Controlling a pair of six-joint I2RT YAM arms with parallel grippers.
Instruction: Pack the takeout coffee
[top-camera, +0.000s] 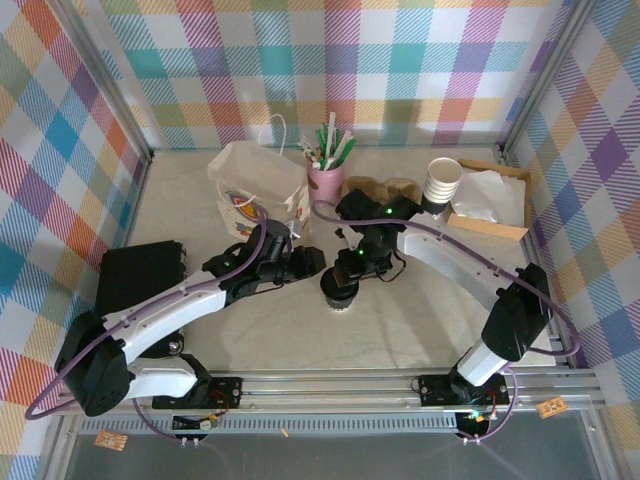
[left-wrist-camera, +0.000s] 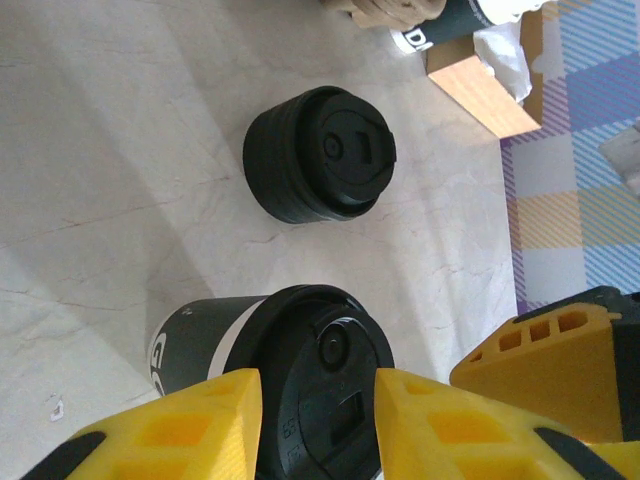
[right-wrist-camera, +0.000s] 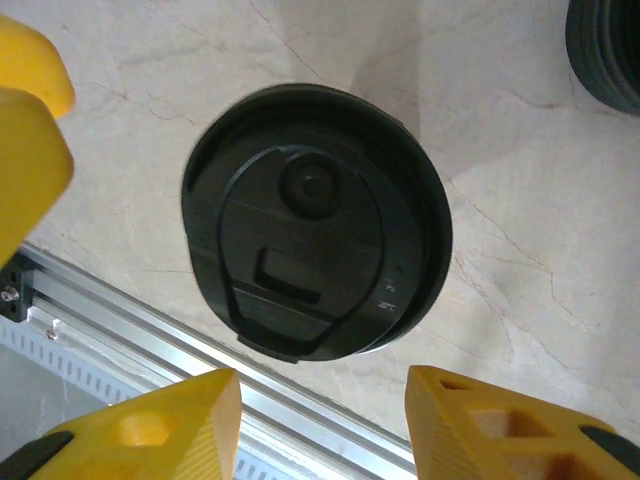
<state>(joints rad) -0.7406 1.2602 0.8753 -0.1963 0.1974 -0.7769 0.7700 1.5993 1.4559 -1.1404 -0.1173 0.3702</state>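
Left gripper (left-wrist-camera: 318, 388): fingers (left-wrist-camera: 190, 430) are part open and still short of the cup (top-camera: 338, 288), so read it as holding nothing. The cup stands upright near the centre of the table (top-camera: 420, 320), a little toward 6 o'clock. Right gripper (right-wrist-camera: 322, 385): it hovers over the lid with jaws apart and nothing between them, so it is released. Judgement: the step in hand is pressing the lid onto the cup with the right gripper while the left comes in to steady it; next the cup goes to the bag (top-camera: 258, 185), at 11 o'clock of the cup. Once the lid is on, draw your right arm off toward 3 o'clock. Then grasp the cup with the left gripper, lift straight up, hold the cup level, squeeze lightly because the paper wall will crush, and lower it through the bag's top. Surroundings: the black box (top-camera: 140, 275) at 9 o'clock is well apart. The lid stack (left-wrist-camera: 320, 155) at 12 o'clock of the cup is near, so clear it on the swing. The straw cup (top-camera: 326, 178) stands just beside the bag at its 3 o'clock and is easily knocked. The cup stack (top-camera: 443, 180) and tray (top-camera: 490, 228), at 2 o'clock, are out of the path.
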